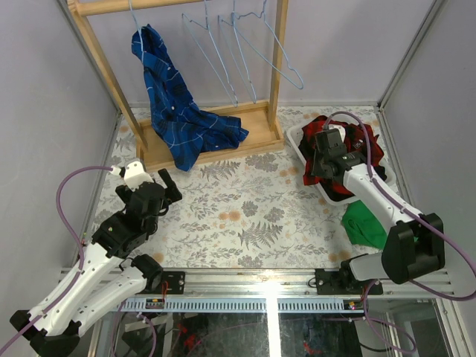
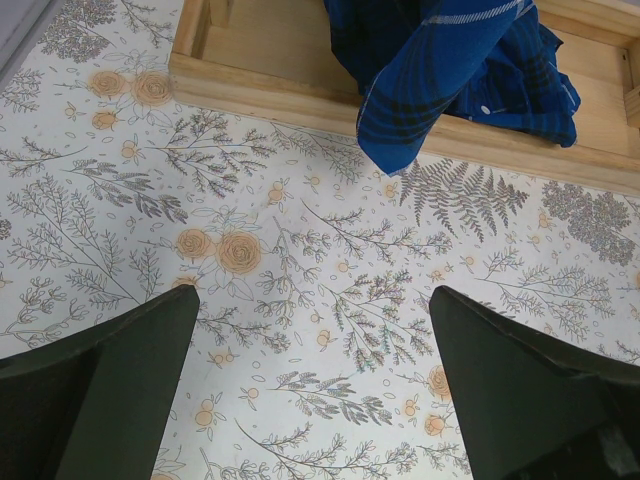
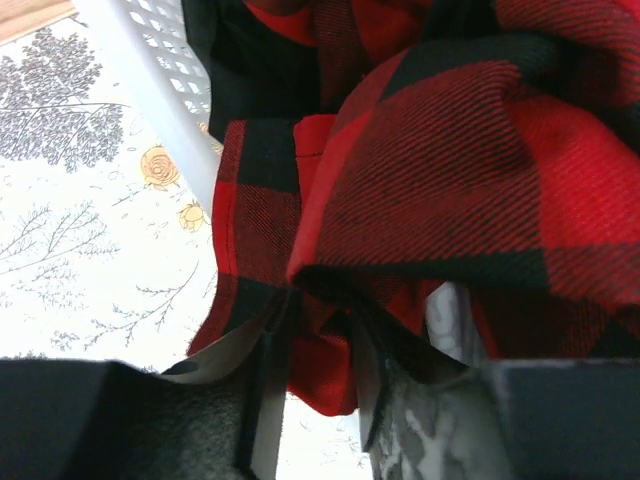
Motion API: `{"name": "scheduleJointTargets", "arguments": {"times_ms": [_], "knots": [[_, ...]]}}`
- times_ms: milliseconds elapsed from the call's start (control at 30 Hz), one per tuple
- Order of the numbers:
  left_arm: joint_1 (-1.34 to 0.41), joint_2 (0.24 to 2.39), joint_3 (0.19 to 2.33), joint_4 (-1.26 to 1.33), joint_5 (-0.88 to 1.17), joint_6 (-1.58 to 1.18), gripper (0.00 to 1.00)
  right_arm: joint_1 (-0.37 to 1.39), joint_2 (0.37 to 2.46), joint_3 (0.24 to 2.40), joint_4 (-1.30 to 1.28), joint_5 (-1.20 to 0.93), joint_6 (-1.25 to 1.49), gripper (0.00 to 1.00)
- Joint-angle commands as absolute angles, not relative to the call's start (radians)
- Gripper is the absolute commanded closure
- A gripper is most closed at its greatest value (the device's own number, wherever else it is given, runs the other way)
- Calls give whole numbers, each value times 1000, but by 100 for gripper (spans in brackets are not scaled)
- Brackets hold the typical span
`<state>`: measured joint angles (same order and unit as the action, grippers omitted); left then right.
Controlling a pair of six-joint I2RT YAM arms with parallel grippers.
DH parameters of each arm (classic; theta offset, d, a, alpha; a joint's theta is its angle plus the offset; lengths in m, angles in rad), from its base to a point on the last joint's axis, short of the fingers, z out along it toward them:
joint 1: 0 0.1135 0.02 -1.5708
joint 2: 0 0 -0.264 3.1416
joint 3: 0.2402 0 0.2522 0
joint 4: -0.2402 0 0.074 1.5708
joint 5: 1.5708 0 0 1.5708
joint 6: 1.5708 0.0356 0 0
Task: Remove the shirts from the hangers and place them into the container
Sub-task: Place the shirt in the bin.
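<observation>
The wooden rack [image 1: 216, 145] stood at the far left, with the blue plaid shirt [image 1: 169, 111] draped from the leftmost of 4 hangers [image 1: 236, 61]. The red-and-black shirt [image 1: 370, 145] lay heaped in the container [image 1: 295, 149]. The right arm stretched over it, and the right gripper [image 3: 315, 410] was partly open around that fabric; I could not tell whether it gripped. The left arm was folded low, with the left gripper [image 2: 315, 380] spread wide and empty above the table [image 2: 300, 260].
</observation>
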<state>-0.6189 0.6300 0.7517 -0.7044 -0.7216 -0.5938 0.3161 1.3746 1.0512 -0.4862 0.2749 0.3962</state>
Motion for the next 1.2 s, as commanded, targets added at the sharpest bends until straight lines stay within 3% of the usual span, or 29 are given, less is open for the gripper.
{"name": "scheduleJointTargets", "arguments": {"times_ms": [0, 67, 100, 300, 533, 800, 1167], "knots": [[-611, 630, 772, -672, -723, -581, 0, 316, 1419, 1085, -467, 356, 403, 76], [-611, 630, 772, -672, -724, -581, 0, 317, 1429, 1071, -439, 381, 426, 96], [-611, 629, 772, -672, -723, -581, 0, 318, 1425, 1060, -408, 379, 432, 99], [-611, 629, 773, -672, -720, -583, 0, 317, 1393, 1024, -187, 450, 468, 97], [-610, 625, 773, -673, -723, -580, 0, 316, 1622, 1080, -185, 613, 420, 94], [-608, 630, 775, -672, -730, -575, 0, 316, 1717, 1106, -236, 589, 445, 82], [-601, 646, 780, -670, -719, -574, 0, 316, 1443, 1179, -351, 424, 381, 45]]}}
